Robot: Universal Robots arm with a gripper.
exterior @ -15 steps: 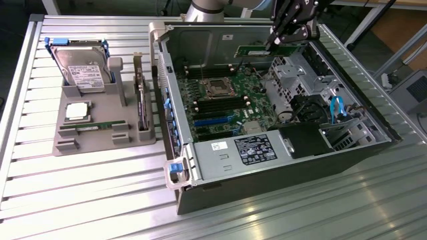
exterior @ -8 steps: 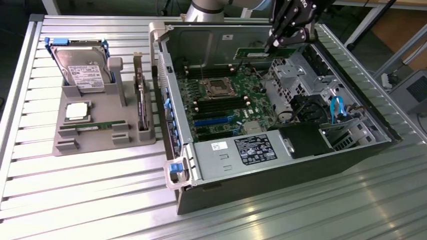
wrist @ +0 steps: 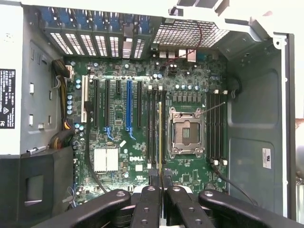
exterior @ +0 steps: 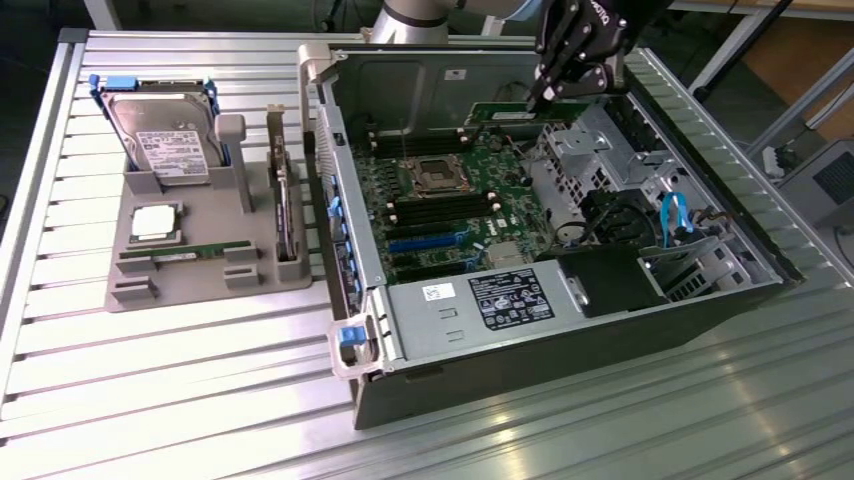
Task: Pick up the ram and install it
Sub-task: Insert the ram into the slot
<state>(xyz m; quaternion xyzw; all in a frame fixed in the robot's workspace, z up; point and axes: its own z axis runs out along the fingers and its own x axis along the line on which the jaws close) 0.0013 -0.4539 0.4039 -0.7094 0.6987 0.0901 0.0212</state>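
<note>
My gripper (exterior: 543, 97) hangs over the far side of the open computer case (exterior: 694, 300), shut on the ram (exterior: 507, 112), a long slim green stick held level above the motherboard (exterior: 454, 200). In the wrist view the ram (wrist: 160, 137) shows edge-on as a thin line between the black fingertips (wrist: 154, 182) of my gripper (wrist: 160, 180). From there it lines up with the dark memory slots (wrist: 153, 128) beside the empty processor socket (wrist: 185, 130). How high the stick is above the slots I cannot tell.
A grey parts holder (exterior: 200, 285) at the exterior view's left carries a hard drive (exterior: 160, 140), a square silver processor chip (exterior: 154, 222), another green stick (exterior: 187, 252) and a dark card on edge (exterior: 280, 190). Inside the case are a power supply (exterior: 501, 300) and blue cables (exterior: 674, 215).
</note>
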